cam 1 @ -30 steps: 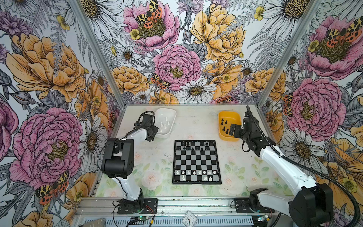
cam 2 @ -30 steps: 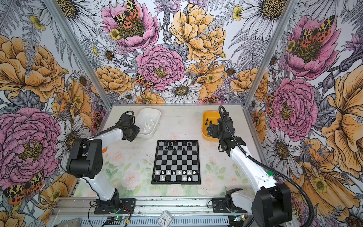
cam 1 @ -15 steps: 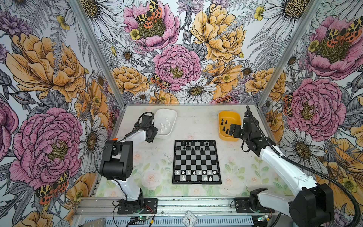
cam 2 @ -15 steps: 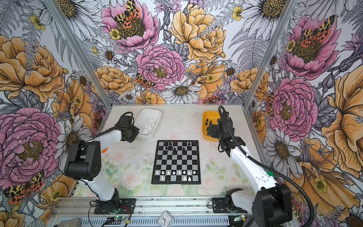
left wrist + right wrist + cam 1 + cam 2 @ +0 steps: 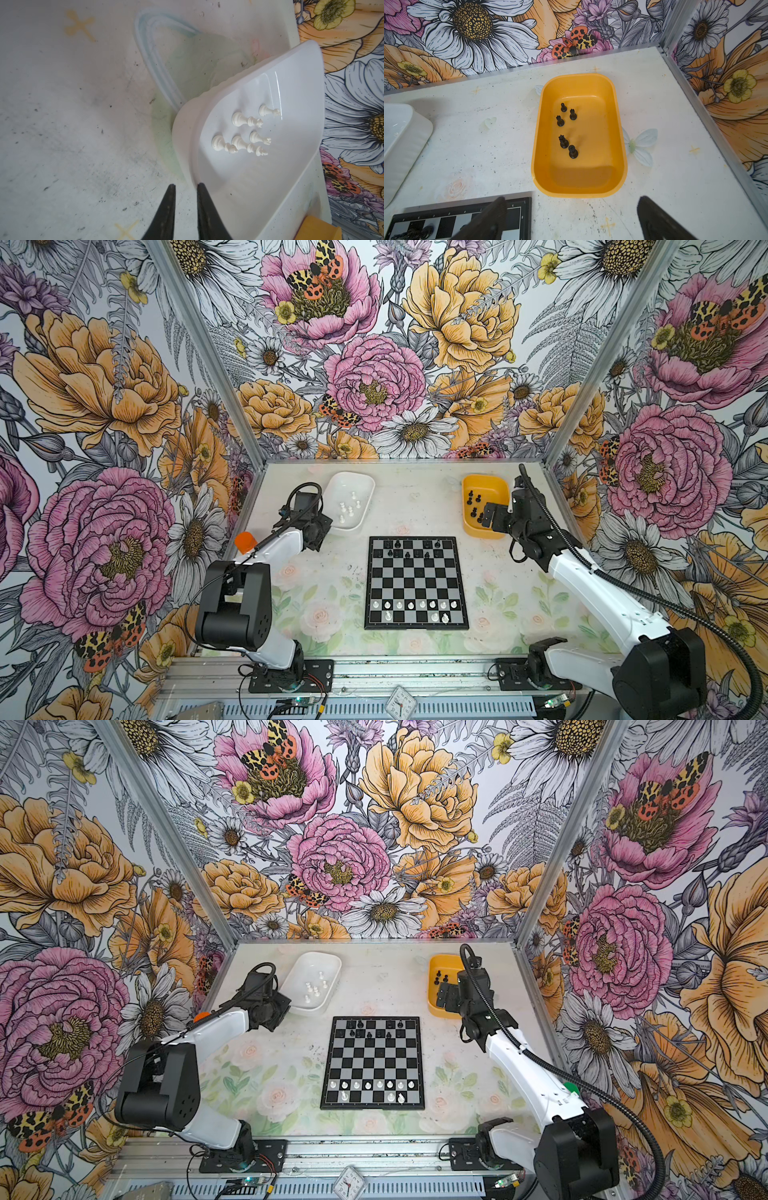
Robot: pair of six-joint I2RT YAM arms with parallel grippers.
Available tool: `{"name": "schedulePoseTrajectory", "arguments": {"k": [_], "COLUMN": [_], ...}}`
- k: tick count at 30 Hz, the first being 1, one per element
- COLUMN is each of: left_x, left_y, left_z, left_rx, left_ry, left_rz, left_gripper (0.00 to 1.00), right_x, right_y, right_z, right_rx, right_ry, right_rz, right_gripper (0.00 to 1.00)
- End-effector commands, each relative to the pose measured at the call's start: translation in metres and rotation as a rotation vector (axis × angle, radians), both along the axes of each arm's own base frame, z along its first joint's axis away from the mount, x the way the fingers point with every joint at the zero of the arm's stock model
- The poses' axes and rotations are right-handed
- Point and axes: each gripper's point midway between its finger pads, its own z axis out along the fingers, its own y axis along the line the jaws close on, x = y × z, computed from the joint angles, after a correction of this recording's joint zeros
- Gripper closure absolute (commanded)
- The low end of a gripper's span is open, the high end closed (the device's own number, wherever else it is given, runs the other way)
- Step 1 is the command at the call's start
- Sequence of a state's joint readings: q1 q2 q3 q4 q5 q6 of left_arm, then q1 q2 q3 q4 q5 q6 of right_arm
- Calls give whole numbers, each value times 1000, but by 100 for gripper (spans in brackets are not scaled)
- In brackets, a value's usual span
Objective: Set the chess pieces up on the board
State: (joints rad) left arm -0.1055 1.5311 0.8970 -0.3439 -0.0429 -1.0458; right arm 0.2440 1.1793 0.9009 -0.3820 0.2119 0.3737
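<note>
The board (image 5: 415, 580) lies mid-table, also seen in the other top view as the board (image 5: 374, 1065). Black chess pieces (image 5: 407, 553) stand on its far rows and white chess pieces (image 5: 422, 605) on its near rows. Several white pieces (image 5: 241, 119) stand in the white tub (image 5: 351, 477). Several black pieces (image 5: 563, 142) stand in the yellow tub (image 5: 492, 493). My left gripper (image 5: 185, 186) hangs just outside the white tub's near corner, jaws a narrow gap apart with nothing between them. My right gripper (image 5: 572, 199) stands wide open and empty over the yellow tub's near end.
Flower-printed walls with metal corner posts (image 5: 565, 406) close in the table on three sides. Both arm bases sit on the rail (image 5: 415, 672) along the front edge. The board's far corner (image 5: 517, 209) shows beside one finger in my right wrist view.
The left jaws have narrowed, and the left arm's elbow has moved a little toward the front. The right arm and all pieces are unchanged.
</note>
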Motion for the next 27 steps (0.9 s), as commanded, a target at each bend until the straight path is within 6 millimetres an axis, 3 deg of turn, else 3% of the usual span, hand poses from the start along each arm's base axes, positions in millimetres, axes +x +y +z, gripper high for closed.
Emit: {"name": "schedulePoseTrajectory", "arguments": {"k": [1,6,11,27], "left_x": [-9,-7,0,23], "left_y": [-1,-3,-4,-5], "left_z": [2,16,17,-5], "left_rx": [6,19,23,13], "left_ry": [0,-40,-42,-2], "left_rz": [-3,-10,-10,-5], "left_gripper": [77,67,64,68], "right_x": [-2,-3,-3,0], "right_y": [5,6,7,4], "right_z": [9,9,10,11], "right_rx": [2,-4,-7,-47], "right_ry": [-15,-16,-17,-13], "right_rz": [25,36,40,41], "right_gripper": [0,0,0,0]}}
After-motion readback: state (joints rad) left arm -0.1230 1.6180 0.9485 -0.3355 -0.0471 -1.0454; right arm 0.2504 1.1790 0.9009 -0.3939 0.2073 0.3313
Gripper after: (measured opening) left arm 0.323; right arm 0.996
